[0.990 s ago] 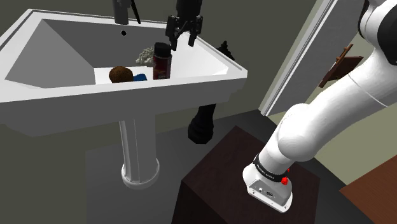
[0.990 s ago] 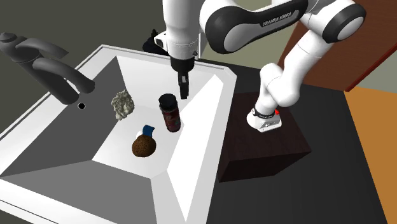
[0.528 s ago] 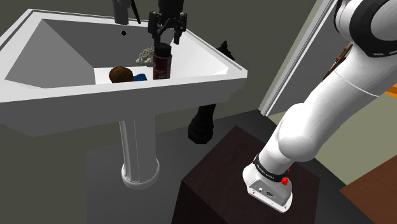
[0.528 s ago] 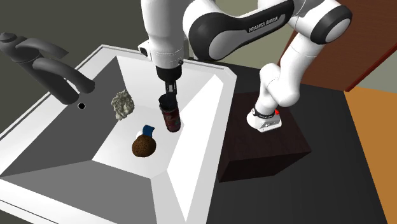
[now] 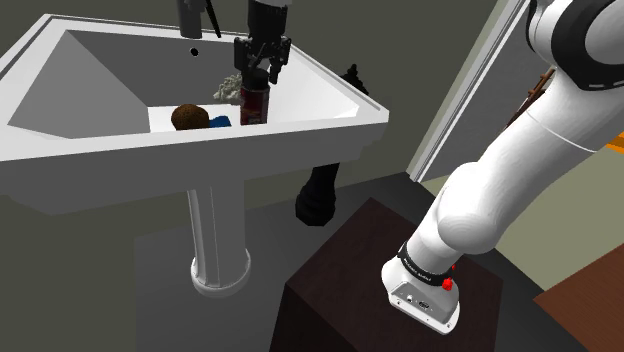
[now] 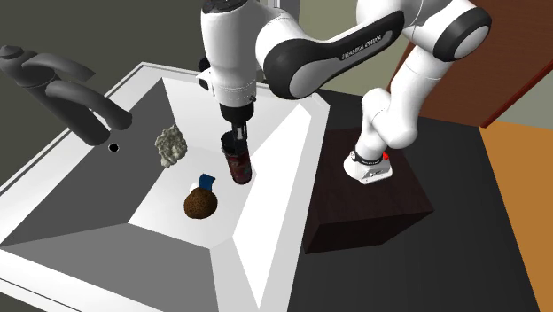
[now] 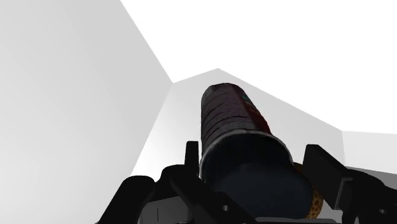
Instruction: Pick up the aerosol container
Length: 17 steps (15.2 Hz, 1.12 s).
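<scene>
Black claw (image 7: 253, 156), fingers spread, straddles the dark cap of the upright, cylindrical, dark-red aerosol can (image 7: 232, 118) standing inside the smooth, white, angular sink (image 5: 90, 90), near a rough brown ball (image 5: 187, 117).

Around me: white pedestal sink (image 5: 120, 165), dark grey faucet (image 6: 75, 93) at one rim. Wall (image 5: 430, 50) past the sink is olive-grey, with a white door frame (image 5: 460, 90) slanting across it. Floor (image 5: 150, 300) is dark grey, with an orange-brown strip (image 6: 518, 204) alongside and a brown door (image 6: 514, 80) above that. Black lumpy shape (image 5: 320, 195) on the floor just behind the pedestal (image 5: 215, 235). Light is flat, shadows soft.
</scene>
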Motion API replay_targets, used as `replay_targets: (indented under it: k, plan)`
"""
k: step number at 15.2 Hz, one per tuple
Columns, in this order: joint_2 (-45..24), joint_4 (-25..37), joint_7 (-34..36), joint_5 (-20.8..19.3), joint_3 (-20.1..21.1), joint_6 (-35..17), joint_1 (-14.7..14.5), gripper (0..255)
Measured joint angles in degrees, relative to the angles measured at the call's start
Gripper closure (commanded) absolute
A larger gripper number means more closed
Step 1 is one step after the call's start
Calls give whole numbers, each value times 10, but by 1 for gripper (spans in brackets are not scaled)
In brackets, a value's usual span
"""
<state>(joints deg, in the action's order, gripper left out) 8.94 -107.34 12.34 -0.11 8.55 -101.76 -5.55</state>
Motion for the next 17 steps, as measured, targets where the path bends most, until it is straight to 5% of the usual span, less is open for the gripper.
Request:
replay_targets:
  k: [8, 17]
  plan:
    - [0, -1, 0, 0, 0, -1, 0, 255]
    - [-9, 69, -2, -1, -1, 61, 1, 255]
